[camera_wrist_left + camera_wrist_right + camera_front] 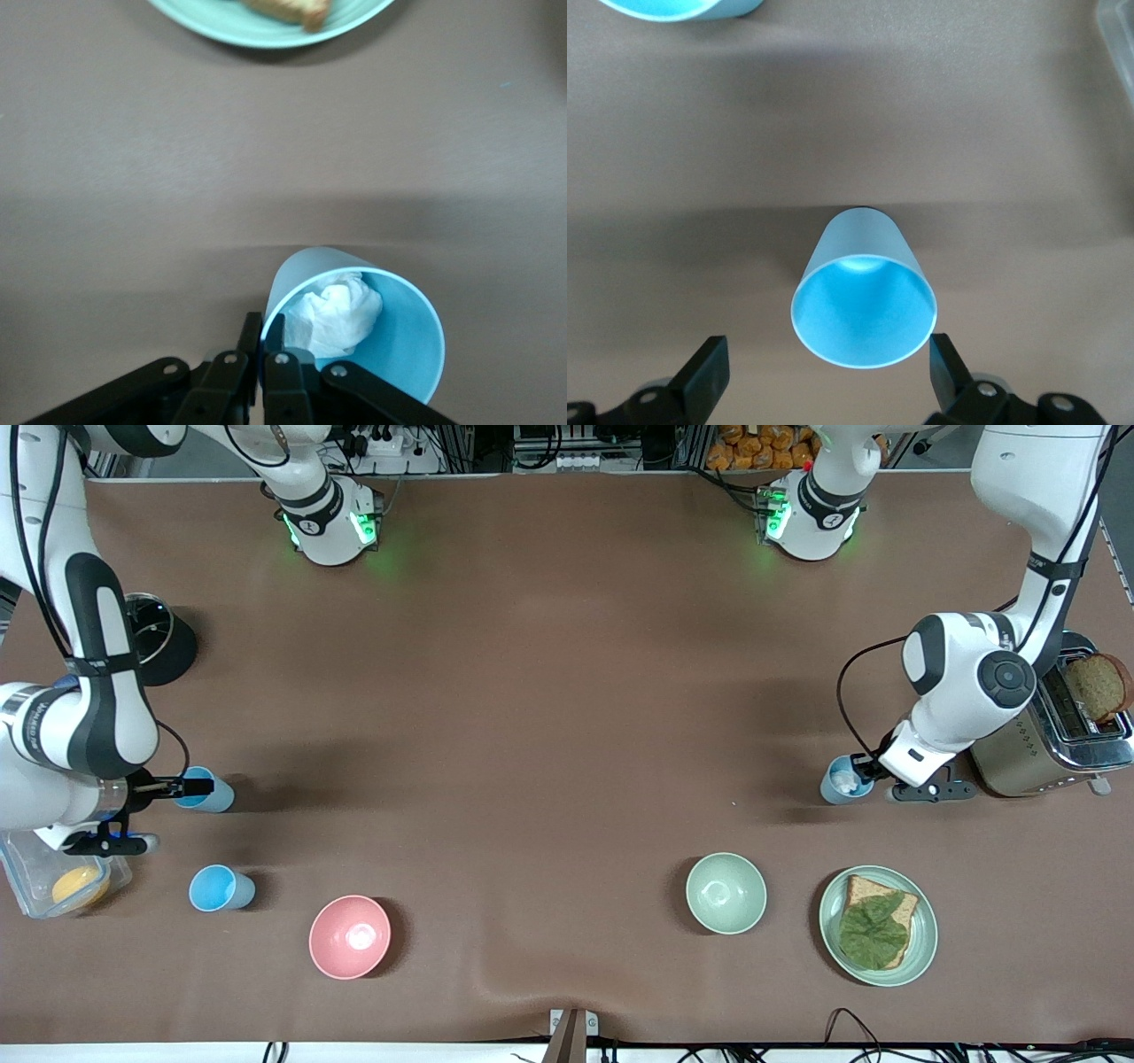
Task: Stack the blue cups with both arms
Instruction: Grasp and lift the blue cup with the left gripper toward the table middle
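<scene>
Nearest you sits the glossy pink bowl [349, 936], untouched, while your right gripper [828, 376] spreads wide around a sky-blue plastic cup [205, 790] and your left gripper [262, 367] pinches the rim of the grey-blue paper-stuffed cup [359, 320], ready for stacking.

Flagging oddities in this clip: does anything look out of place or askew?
Yes: the grey-blue cup pinched at its rim by the left gripper holds crumpled white paper, odd for a cup to be stacked. The right gripper is open around an empty blue cup.
</scene>
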Tool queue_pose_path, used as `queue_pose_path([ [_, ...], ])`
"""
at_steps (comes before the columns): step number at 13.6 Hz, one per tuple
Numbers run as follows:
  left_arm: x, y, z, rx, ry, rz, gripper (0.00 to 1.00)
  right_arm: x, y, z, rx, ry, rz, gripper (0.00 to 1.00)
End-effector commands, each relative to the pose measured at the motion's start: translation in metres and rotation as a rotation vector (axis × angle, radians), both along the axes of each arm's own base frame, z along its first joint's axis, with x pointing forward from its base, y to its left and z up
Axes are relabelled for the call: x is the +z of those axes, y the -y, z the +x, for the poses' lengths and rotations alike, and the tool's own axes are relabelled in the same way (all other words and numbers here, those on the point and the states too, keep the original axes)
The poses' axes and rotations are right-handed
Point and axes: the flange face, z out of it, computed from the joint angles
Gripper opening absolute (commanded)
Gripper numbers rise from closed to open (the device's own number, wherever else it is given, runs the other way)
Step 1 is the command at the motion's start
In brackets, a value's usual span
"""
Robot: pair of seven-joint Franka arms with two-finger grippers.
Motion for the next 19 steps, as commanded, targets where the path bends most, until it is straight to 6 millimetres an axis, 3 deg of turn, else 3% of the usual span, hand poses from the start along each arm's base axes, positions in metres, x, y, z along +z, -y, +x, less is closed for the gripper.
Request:
queue_pose_path([
  [1,0.022,0.064,0.011,0.062,0.038,-0.062,0.0,0.008,0.007,0.003,0.005,0.009,0.011,1.0],
  [2,0.031,0.092,0.012,0.099,0.044,-0.09,0.0,0.01,0.002,0.004,0.006,0.008,0.013,1.0],
  [5,0.047,0.214,-0.008,0.204,0.012,-0.147,0.0,0.002,-0.01,0.002,-0.025,0.002,0.084,1.0],
  [8,0.043,0.331,-0.036,0.326,-0.035,-0.177,0.0,-0.024,-0.004,-0.003,-0.042,-0.031,0.099,1.0],
  [10,0.035,0.389,-0.051,0.39,-0.04,-0.19,0.0,-0.03,-0.002,-0.004,-0.047,-0.039,0.102,1.0],
  [14,0.022,0.474,-0.086,0.434,-0.062,-0.14,0.0,-0.037,0.0,-0.005,0.007,-0.043,0.123,1.0],
  [15,0.019,0.492,-0.094,0.441,-0.064,-0.111,0.0,-0.037,-0.001,-0.005,0.02,-0.038,0.126,0.83],
  [17,0.012,0.519,-0.111,0.456,-0.065,-0.099,0.0,-0.036,-0.001,-0.003,0.053,-0.023,0.132,0.05],
  [19,0.002,0.534,-0.13,0.437,-0.06,-0.079,0.0,-0.035,0.001,-0.001,0.061,-0.008,0.13,0.0],
])
